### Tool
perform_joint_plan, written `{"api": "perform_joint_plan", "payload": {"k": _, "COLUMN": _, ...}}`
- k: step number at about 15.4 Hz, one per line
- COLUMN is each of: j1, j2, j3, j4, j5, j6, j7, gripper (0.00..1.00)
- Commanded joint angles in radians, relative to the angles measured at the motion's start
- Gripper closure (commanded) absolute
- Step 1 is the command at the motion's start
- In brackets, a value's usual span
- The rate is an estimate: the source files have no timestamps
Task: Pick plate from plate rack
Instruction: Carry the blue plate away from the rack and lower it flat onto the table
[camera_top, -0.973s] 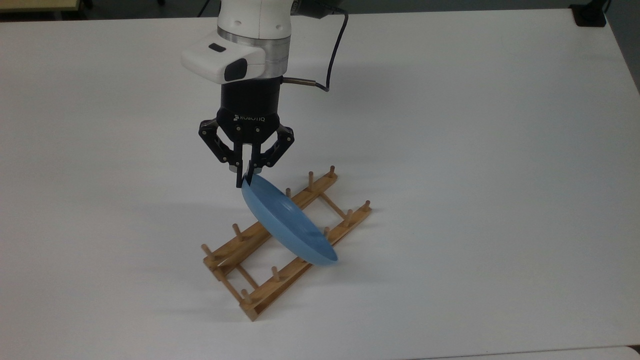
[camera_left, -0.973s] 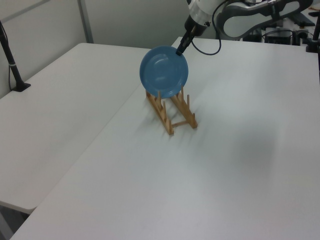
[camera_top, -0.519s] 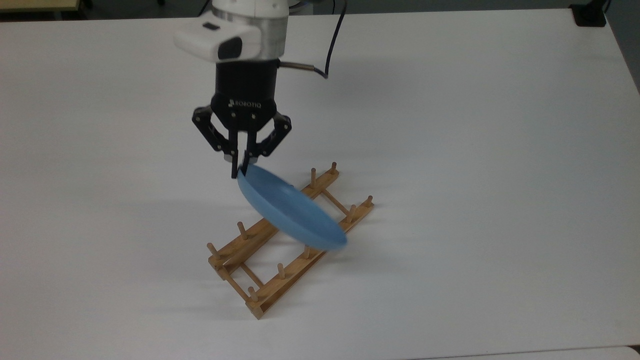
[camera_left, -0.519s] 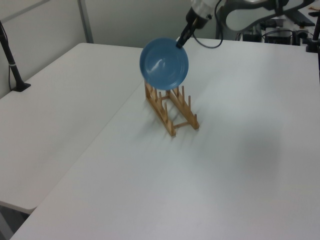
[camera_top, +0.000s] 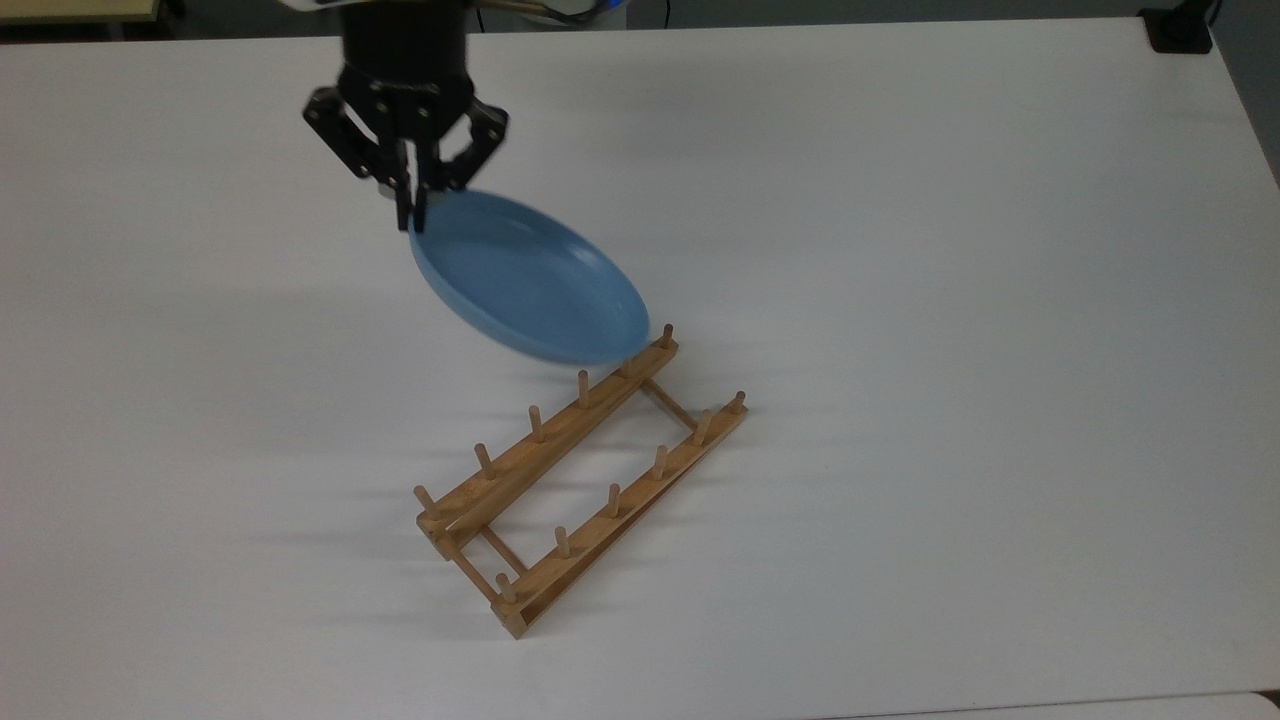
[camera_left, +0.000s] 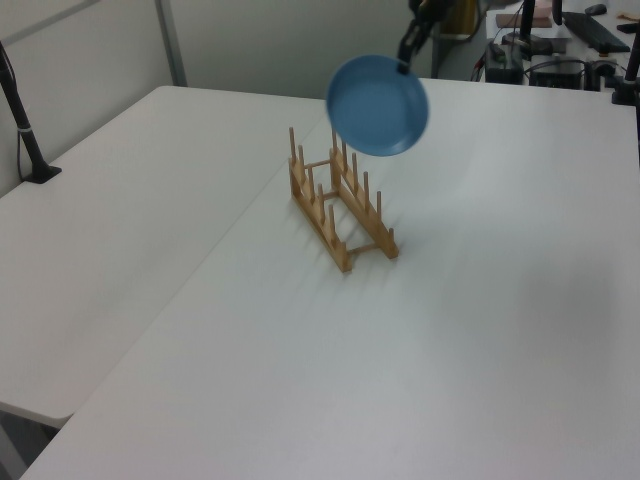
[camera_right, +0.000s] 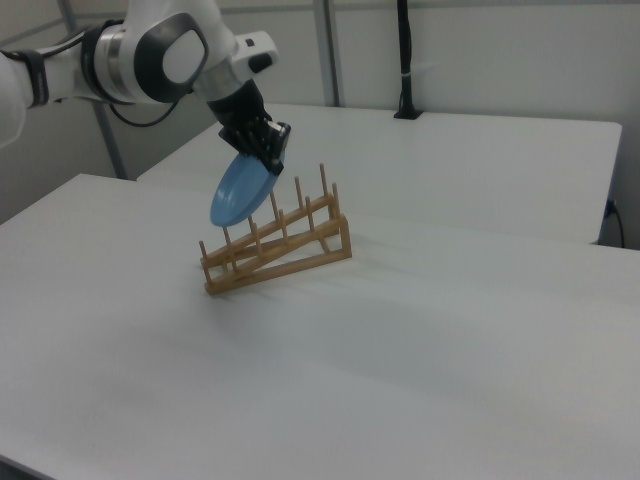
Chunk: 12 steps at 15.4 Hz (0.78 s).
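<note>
The light-blue plate (camera_top: 530, 280) hangs in the air, clear of the wooden plate rack (camera_top: 580, 480), tilted with its hollow side up in the top view. My gripper (camera_top: 412, 215) is shut on the plate's upper rim, above and to the top view's left of the rack. In the left view the plate (camera_left: 378, 105) floats above the rack (camera_left: 340, 205). From the right view the plate (camera_right: 240, 192) sits edge-on under the gripper (camera_right: 265, 157), in front of the rack's (camera_right: 275, 250) pegs. The rack holds nothing.
The rack stands on a white table (camera_top: 950, 300). A second white table (camera_left: 110, 230) adjoins it on the left view's left. A black pole on a base (camera_left: 25, 130) stands on that table; monitors and cables lie beyond the far edge.
My gripper has risen and moved toward the top view's upper left with the plate. The plate has come out from between the pegs and left the rack, which now stands bare.
</note>
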Motion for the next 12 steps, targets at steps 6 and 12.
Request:
{"api": "perform_joint_plan", "payload": {"k": 6, "j1": -0.191, "j2": -0.015, "j3": -0.049, "j4": -0.088, "j5": 0.288, "j6": -0.452, "j7": -0.578, "gripper": 0.99}}
{"api": "perform_joint_plan", "payload": {"k": 12, "j1": -0.243, "j2": 0.048, "j3": -0.05, "j4": -0.257, "j5": 0.364, "j6": -0.257, "j7": -0.702, "gripper": 0.99}}
